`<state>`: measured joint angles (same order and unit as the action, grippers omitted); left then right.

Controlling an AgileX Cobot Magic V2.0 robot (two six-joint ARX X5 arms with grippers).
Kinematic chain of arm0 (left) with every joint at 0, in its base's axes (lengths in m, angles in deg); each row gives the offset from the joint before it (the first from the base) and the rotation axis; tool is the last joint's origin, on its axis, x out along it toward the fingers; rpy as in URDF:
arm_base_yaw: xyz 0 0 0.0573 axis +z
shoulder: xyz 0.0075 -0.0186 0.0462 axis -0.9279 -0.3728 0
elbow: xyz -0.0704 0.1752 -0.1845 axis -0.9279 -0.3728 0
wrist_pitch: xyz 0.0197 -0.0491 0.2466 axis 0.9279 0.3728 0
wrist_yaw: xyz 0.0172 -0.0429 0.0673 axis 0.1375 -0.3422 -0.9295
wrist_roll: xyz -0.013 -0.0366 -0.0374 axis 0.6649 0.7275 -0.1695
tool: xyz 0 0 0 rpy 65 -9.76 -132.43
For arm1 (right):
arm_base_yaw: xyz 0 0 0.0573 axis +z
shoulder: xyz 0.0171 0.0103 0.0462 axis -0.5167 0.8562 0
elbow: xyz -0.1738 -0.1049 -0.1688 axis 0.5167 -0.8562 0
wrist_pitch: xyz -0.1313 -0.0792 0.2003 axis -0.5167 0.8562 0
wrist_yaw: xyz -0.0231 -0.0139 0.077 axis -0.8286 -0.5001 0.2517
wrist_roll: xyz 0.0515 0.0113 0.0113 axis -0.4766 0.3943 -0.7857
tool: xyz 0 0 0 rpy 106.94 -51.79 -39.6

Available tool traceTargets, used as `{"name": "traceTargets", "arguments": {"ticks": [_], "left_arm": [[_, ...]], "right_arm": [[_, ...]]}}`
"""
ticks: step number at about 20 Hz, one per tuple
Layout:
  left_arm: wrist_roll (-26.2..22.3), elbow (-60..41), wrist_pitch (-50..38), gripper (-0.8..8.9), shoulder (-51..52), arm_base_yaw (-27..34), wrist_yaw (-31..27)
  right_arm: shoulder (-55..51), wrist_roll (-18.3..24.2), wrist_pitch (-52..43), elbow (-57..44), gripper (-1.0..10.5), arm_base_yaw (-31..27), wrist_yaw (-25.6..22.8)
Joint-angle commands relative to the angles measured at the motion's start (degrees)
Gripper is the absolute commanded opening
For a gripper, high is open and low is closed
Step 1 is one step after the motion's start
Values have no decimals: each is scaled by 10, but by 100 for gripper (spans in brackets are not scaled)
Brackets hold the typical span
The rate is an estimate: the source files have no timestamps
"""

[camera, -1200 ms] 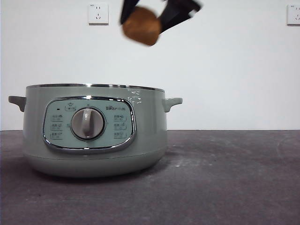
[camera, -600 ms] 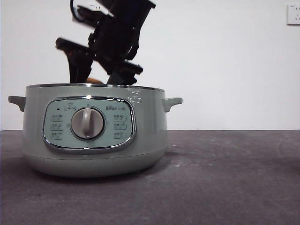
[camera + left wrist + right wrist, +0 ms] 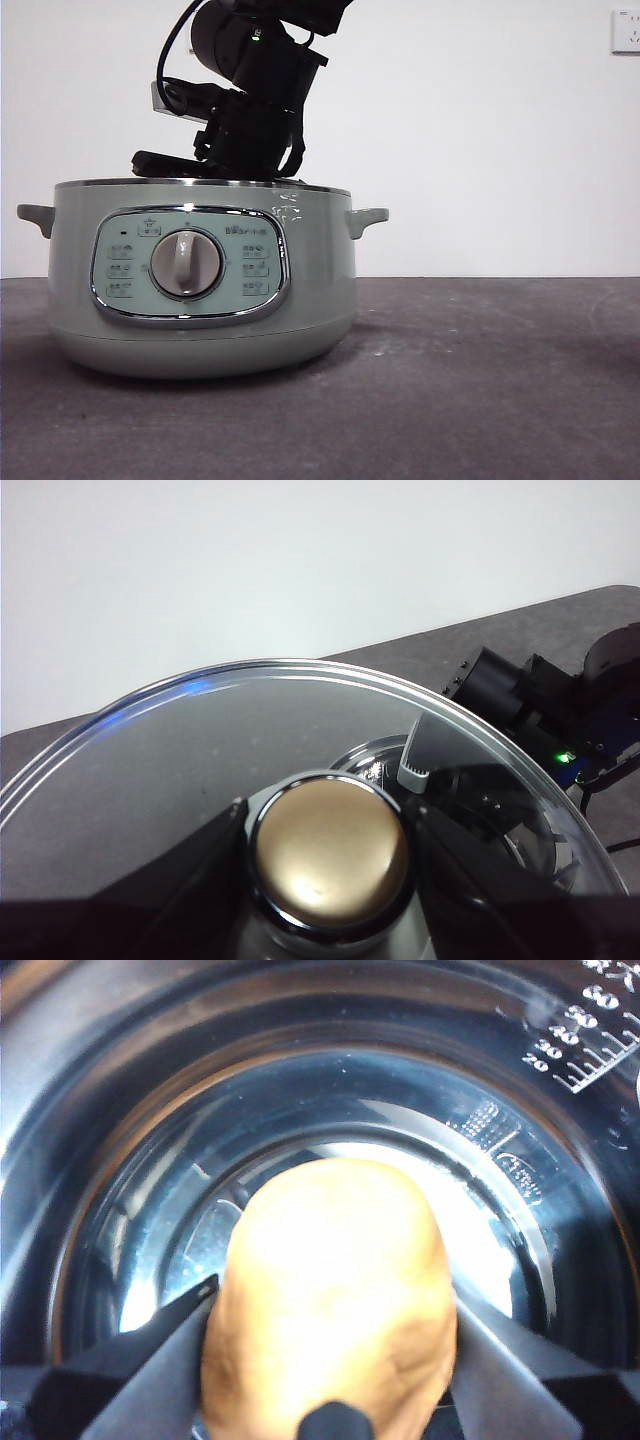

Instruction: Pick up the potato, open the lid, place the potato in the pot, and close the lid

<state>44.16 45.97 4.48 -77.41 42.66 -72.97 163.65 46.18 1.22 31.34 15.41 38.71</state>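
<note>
1. Looking level across the desk from the front, the right arm has dropped from high above a second ago until its gripper now sits below the rim of the pot, so the potato has gone out of sight here

2. From the left wrist, the left gripper has its fingers clamped on the knob of the lid, held clear of the open cooker

3. From the right wrist, the right gripper has its fingers clamped on the potato, low inside the shiny bowl; release looks near, then the closing remains
</note>
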Motion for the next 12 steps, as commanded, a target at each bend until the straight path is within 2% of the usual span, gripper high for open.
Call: {"name": "traceTargets", "arguments": {"ticks": [1, 3, 8, 12], "left_arm": [[4, 10, -17, -8, 7, 0, -1], [4, 10, -10, -8, 7, 0, -1], [4, 10, -11, -8, 7, 0, -1], [4, 10, -29, -8, -17, 0, -1]], "right_arm": [[16, 2, 1, 2, 365, 2, 0], [16, -9, 0, 2, 510, 2, 0], [1, -15, 6, 2, 502, 2, -2], [-89, -24, 56, 2, 499, -5, -9]]}}
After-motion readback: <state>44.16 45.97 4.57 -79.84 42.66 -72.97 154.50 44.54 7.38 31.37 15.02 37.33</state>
